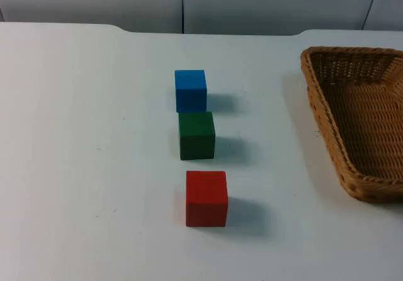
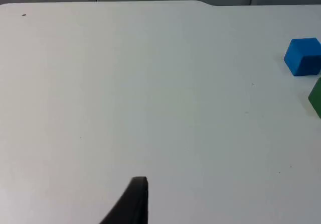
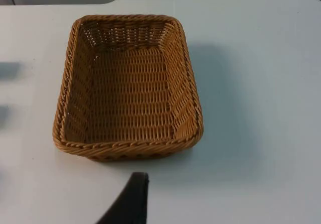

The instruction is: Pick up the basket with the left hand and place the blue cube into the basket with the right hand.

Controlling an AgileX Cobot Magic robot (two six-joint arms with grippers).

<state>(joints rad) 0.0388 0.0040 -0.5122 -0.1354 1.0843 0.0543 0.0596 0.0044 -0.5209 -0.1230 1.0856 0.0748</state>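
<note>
The blue cube [image 1: 190, 90] stands at the far end of a row of three cubes in the middle of the table. It also appears in the left wrist view [image 2: 303, 57]. The empty wicker basket [image 1: 327, 126] rests flat on the table at the right edge of the top view. My left gripper [image 2: 133, 204] hangs over bare table well to the left of the cubes, apart from everything. My right gripper [image 3: 131, 199] hovers just in front of the basket [image 3: 128, 147], clear of its near rim. Neither one holds anything.
A green cube [image 1: 196, 135] sits right in front of the blue one, nearly touching it, and a red cube [image 1: 206, 198] stands nearest to me. The green cube's edge [image 2: 316, 97] shows beside the blue one. The grey partition wall [image 1: 189, 4] ends the table.
</note>
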